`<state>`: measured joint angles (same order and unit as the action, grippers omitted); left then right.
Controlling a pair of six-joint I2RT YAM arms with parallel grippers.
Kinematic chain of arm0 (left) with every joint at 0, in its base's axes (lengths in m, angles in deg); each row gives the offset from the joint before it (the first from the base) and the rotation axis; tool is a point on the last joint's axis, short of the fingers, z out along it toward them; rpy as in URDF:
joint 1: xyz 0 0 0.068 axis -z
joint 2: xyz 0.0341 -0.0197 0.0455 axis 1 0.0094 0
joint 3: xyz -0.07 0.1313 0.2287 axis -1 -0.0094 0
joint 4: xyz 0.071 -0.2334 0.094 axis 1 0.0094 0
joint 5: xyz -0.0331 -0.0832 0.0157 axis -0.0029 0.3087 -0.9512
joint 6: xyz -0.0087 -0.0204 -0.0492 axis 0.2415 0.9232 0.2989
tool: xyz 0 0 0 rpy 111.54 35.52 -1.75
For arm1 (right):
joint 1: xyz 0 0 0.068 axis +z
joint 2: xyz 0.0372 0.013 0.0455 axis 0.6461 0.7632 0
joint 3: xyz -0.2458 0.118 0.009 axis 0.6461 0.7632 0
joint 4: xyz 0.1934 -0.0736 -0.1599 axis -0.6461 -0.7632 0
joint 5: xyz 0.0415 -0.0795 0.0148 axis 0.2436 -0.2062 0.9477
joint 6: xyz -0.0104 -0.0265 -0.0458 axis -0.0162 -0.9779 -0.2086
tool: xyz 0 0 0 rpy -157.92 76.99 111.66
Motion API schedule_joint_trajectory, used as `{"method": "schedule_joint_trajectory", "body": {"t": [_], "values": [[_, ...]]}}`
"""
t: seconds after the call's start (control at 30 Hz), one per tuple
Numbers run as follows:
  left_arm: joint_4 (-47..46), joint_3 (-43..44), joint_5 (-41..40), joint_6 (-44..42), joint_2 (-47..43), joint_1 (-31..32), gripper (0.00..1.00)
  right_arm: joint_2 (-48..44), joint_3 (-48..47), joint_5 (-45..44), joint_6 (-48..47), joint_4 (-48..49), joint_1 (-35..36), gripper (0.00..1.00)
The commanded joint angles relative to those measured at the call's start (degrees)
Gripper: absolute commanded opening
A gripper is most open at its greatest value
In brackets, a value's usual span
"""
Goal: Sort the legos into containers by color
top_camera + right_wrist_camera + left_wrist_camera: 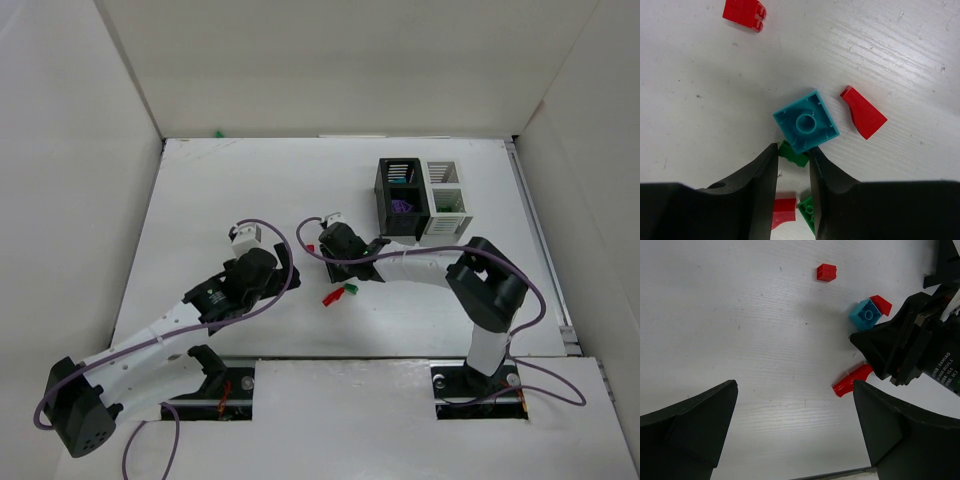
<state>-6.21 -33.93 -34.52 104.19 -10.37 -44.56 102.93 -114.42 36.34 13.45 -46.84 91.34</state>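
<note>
The right gripper (pixel 793 150) has its 2 black fingers (pixel 760 190) set close together, pinching a small green plastic brick (pixel 794 157) at their tips on the white table (pixel 700 90). Touching that brick at 12 o'clock lies a teal square plastic brick (pixel 806 122), hollow side up. A red sloped plastic piece (pixel 863 112) sits just beside the teal brick at 3 o'clock, apart from it. A red rectangular plastic brick (pixel 744 12) lies well off at 11 o'clock. At 6 o'clock, a second red piece (pixel 784 210) and a second green brick (pixel 807 209) show through the gap between the fingers — both partly hidden.

The left gripper (pixel 795 390) hangs over the table with its fingers (pixel 690 425) spread wide, holding nothing. The cluster of bricks lies at its 2 o'clock.

In the top view, the 2 joined slatted containers — a black plastic bin (pixel 383 200) and a white plastic bin (pixel 447 222) — stand at 1 o'clock from the right gripper, well apart from the loose bricks. Purple pieces (pixel 402 207) lie in the black bin; what the white bin holds cannot be told.
</note>
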Motion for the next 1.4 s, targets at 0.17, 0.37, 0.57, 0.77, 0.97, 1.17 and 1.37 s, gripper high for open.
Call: {"method": "schedule_joint_trajectory", "body": {"t": [0.17,0.37,0.57,0.77,0.97,1.17,1.37], "values": [[0.6,1.1,-1.2,0.4,-1.6,-0.1,1.00,-4.2,0.7,-0.2,2.4,1.3,1.5,0.28],[0.6,1.1,-1.2,0.4,-1.6,-0.1,1.00,-11.9,1.2,-0.9,2.4,-1.3,1.5,0.28],[-1.9,1.7,-0.7,-0.9,0.2,-0.1,1.00,-16.8,-1.7,-9.0,1.3,-7.5,1.5,0.28],[-5.3,3.6,0.4,-4.0,4.4,-0.6,1.00,-20.0,-4.8,-14.5,1.8,-12.1,-5.0,0.27],[-9.1,5.3,3.1,-7.8,9.1,-1.1,1.00,-24.6,-6.0,-15.0,1.8,-12.6,-19.0,0.27],[-13.5,8.7,6.9,-13.6,15.5,-2.2,1.00,-22.7,-10.2,-14.4,1.8,-13.2,-31.8,0.27],[-16.5,12.9,9.9,-18.9,24.3,-2.2,1.00,-16.1,-14.9,-12.3,1.8,-13.7,-36.8,0.27]]}}
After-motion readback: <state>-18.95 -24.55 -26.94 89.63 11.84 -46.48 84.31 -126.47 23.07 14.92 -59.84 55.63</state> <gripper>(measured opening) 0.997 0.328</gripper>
